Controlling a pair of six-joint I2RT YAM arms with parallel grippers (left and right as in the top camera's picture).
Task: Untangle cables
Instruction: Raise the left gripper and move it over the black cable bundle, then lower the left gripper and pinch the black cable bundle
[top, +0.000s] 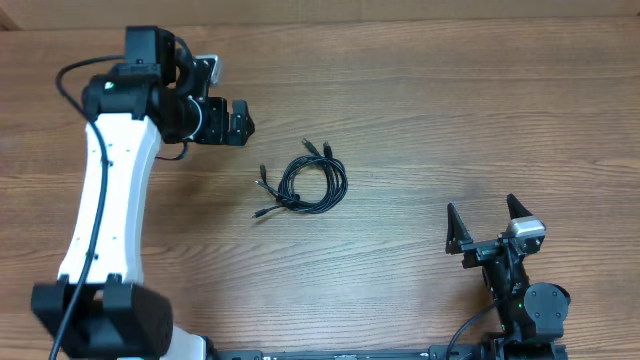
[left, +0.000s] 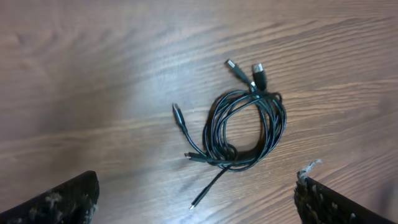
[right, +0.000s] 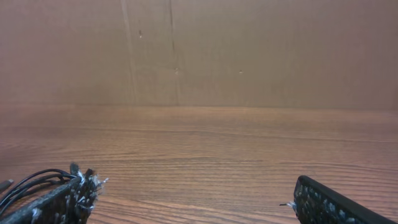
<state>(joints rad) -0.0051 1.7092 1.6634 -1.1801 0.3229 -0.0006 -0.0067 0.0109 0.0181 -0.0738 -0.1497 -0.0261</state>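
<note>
The cables (top: 293, 200) lie as one loose black coil in the middle of the table, with several plug ends sticking out. In the left wrist view the coil (left: 229, 151) is ahead of the fingers, and one thin plug end (left: 200, 200) points back toward them. My left gripper (top: 245, 122) hangs open up and to the left of the coil, touching nothing; its jaws (left: 198, 186) stand wide apart. My right gripper (top: 481, 205) is open near the front right, well clear of the coil. A bit of cable (right: 31, 179) shows behind its left finger (right: 62, 202).
The wooden table (top: 450, 100) is bare apart from the coil. A brown wall (right: 249, 50) rises at the table's far edge in the right wrist view. The left arm's white link (top: 110, 190) stretches along the left side.
</note>
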